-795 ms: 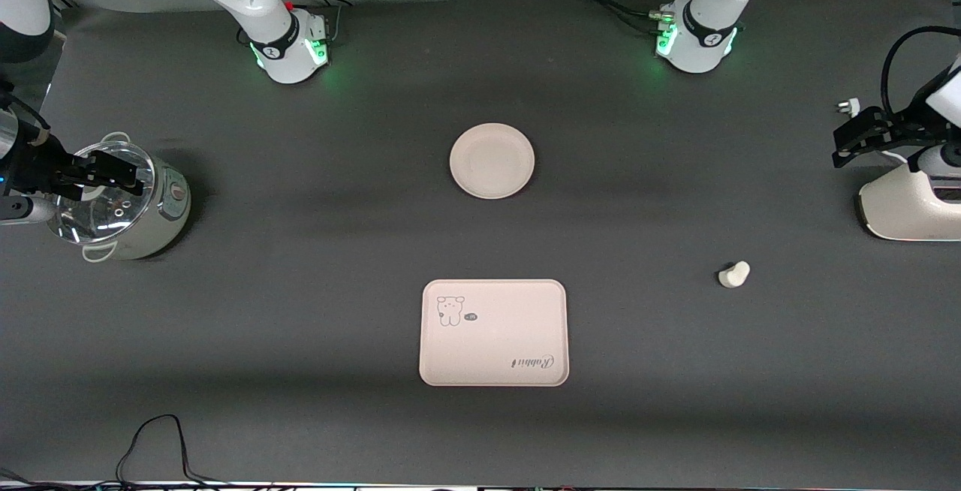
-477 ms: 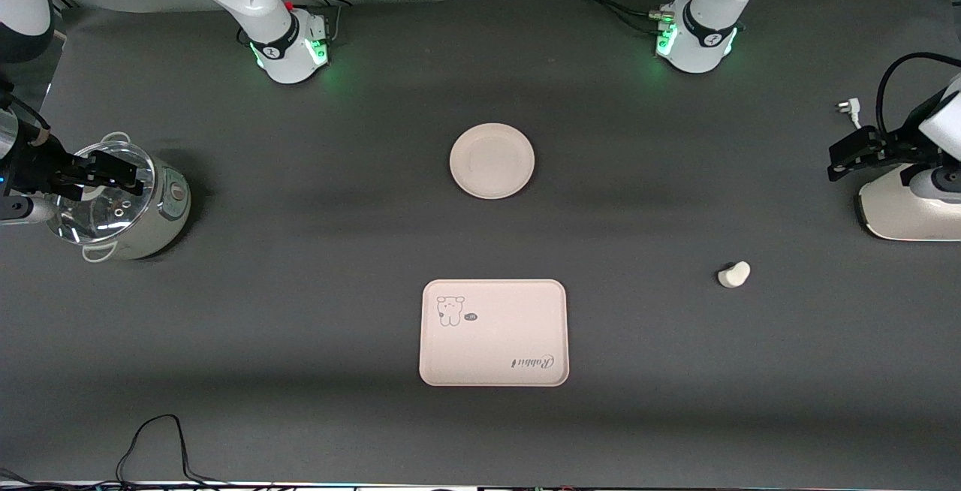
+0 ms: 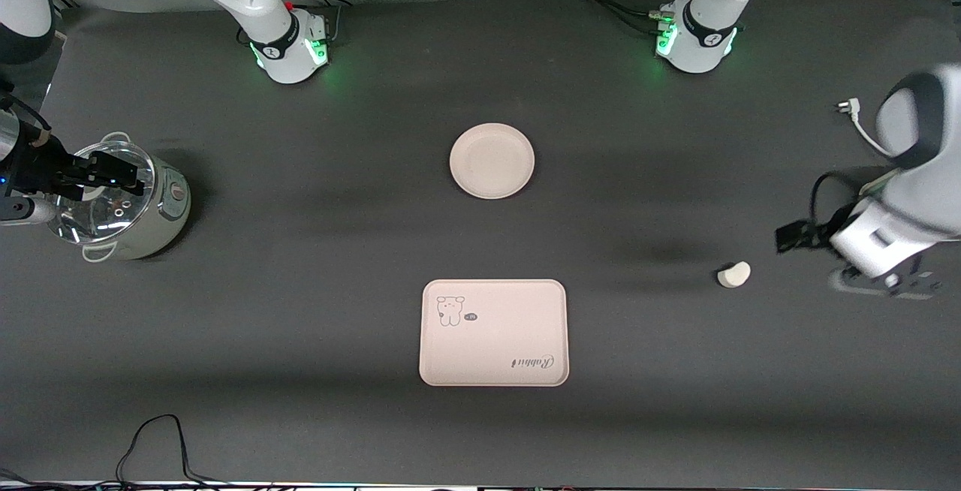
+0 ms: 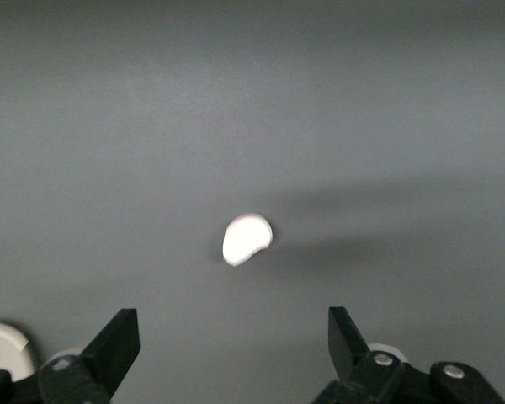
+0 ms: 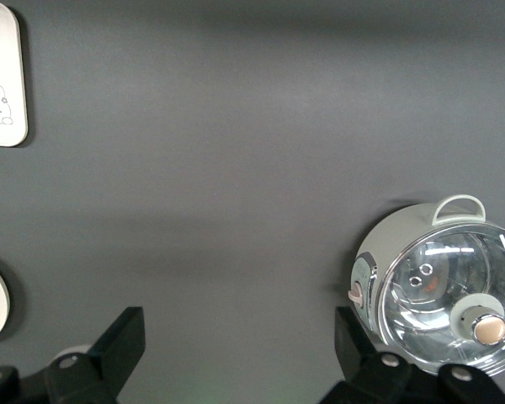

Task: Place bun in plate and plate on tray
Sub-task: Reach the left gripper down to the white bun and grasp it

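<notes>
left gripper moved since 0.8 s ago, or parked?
Yes. The left gripper, open, has swung nearer the front camera, from up beside the white appliance to beside the bun, which has not shifted.

Glass-lidded cooker pot (image 3: 124, 202) at the right arm's table end; white plug (image 3: 848, 106), black cable (image 3: 154, 442).

Likely lab — bench-mounted arms (image 3: 270, 25)

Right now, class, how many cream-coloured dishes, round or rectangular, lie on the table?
2. The plate lies mid-table, nearer the robots' bases. The tray lies nearer the front camera than the plate, apart from it. Both are empty. None seems hidden.
</notes>
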You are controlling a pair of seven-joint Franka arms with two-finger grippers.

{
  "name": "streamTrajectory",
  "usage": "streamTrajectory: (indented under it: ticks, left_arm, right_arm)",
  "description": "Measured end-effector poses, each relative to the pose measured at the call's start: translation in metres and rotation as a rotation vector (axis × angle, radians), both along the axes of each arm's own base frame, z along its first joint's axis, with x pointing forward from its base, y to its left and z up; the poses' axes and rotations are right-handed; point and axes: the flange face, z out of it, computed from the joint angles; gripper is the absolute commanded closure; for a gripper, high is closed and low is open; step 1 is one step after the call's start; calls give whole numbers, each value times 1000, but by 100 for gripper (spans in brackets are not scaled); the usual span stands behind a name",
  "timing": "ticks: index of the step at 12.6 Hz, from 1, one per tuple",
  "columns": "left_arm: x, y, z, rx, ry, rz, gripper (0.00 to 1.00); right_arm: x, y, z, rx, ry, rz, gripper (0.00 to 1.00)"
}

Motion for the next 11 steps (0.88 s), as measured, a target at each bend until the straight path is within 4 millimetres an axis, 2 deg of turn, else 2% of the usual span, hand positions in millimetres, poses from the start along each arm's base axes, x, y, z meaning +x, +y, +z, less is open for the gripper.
streamTrajectory:
  ticks: [2,3,6,7,8,9,10,11]
  left_arm:
    - [-5,0,-77,-7,-4,-4,0]
    - [-9,0,-102,-10,1,-2,0]
    - [-20,3,-152,-16,-2,2,0]
    - [-24,6,-168,-18,-5,8,7]
    - [-28,10,-181,-19,2,16,30]
    - [-30,14,-191,-21,10,23,61]
    - [-30,16,-195,-21,16,27,86]
    - [-31,16,-195,-22,17,27,100]
  right_arm:
    - [0,0,0,0,1,0,0]
    - [0,0,-1,0,1,0,0]
    - [0,0,-1,0,1,0,0]
    - [0,0,-1,0,1,0,0]
    - [0,0,-1,0,2,-1,0]
    - [0,0,-1,0,2,-1,0]
    - [0,0,-1,0,2,-1,0]
    - [0,-1,-1,0,2,-1,0]
